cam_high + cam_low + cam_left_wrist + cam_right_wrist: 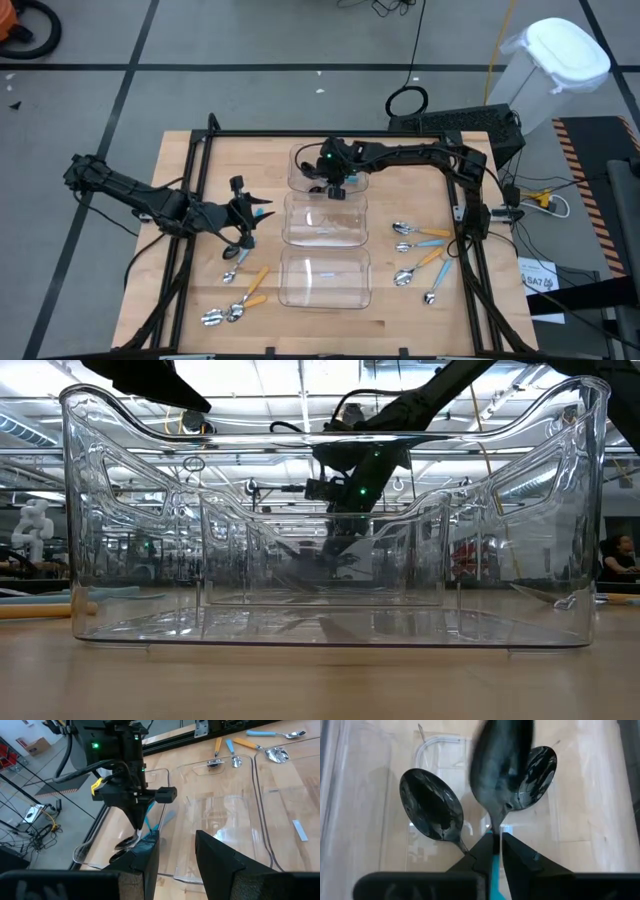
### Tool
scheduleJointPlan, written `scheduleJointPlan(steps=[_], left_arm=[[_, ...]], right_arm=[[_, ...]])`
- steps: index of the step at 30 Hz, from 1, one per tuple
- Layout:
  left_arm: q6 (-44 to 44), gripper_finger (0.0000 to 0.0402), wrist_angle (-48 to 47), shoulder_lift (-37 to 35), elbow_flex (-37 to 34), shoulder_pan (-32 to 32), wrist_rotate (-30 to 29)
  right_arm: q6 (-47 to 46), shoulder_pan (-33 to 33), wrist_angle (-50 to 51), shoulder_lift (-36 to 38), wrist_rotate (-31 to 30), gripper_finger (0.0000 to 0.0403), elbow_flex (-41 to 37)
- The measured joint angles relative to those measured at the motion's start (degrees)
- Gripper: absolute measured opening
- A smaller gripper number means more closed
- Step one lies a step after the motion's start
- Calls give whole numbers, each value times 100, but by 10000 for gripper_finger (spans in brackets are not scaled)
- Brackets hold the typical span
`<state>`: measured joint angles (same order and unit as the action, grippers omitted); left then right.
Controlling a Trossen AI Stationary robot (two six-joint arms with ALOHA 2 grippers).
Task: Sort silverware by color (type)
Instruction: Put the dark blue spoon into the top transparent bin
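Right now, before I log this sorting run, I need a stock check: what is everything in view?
Clear bins: three, transparent, in a row down the table's middle.
Spoons in the far bin: two, dark shiny bowls, lying side by side.
Held spoon: one, light-blue handle, hanging bowl-down over the far bin.
Right-side spoons: four, blue or orange handles, loose on the table right of the bins.
Left-side spoons: about three, mostly orange handles, near the front left.
Table: one, light wood.
Right claw: closed on the held spoon's handle, above the far bin.
Left claw: hovering left of the middle bin.
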<state>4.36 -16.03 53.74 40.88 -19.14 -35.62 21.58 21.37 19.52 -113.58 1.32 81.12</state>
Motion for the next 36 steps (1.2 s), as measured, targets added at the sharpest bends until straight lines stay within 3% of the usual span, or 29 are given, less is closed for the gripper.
scheduleJointPlan(steps=[13,21,30,36], left_arm=[[-13,127,0,0,0,0,9],[-63,127,-47,-1,0,-2,13],[-485,127,-292,0,0,-2,17],[-1384,127,-867,0,0,-3,19]], right_arm=[[-116,-3,53,69,-9,79,-2],[-375,-259,258,723,2,80,-2],[-963,-1175,1268,1749,15,80,-2],[-1206,-2120,1912,2135,-15,80,-2]])
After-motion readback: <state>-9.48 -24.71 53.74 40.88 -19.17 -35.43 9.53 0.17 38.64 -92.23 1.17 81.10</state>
